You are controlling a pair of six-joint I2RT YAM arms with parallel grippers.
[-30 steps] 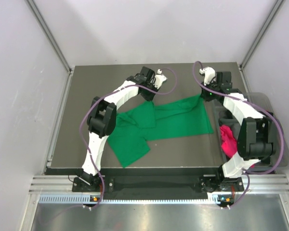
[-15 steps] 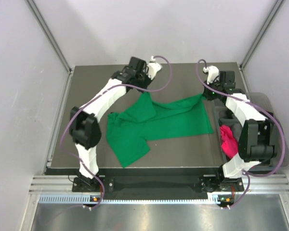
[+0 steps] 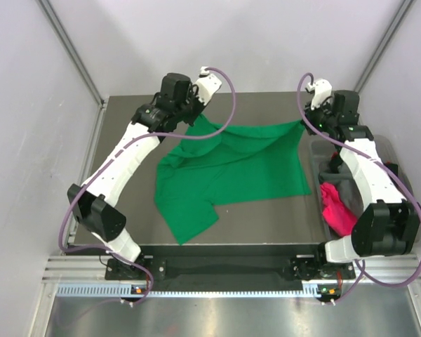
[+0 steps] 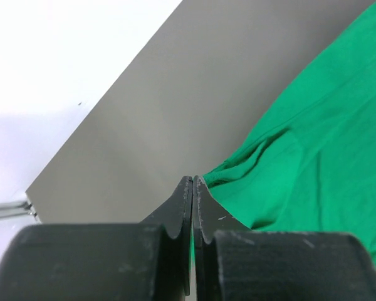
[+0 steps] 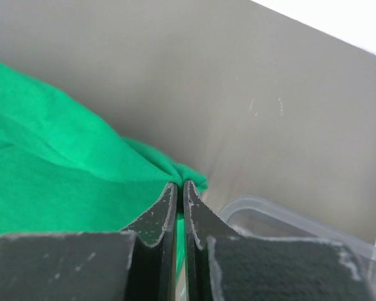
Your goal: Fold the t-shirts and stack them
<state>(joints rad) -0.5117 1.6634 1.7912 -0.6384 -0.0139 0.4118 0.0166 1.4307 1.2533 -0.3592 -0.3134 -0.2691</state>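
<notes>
Green t-shirt (image 3: 231,168) lying partly spread on the table (image 3: 266,225), its far edge drawn towards the two grippers. The left gripper (image 4: 193,183) is clamped on the far-left corner and the right gripper (image 5: 180,185) on the far-right corner, each pair of jaws pressed together with only thin cloth between. Holding the corners apart probably serves to stretch the far edge and flatten the shirt for folding; the near-left part lies nearly flat. The top view shows the clear bin (image 3: 391,146) at the right, holding a pink t-shirt (image 3: 335,207) and a grey t-shirt (image 3: 330,172). The wrist views show the cloth pinched at the fingertips.
</notes>
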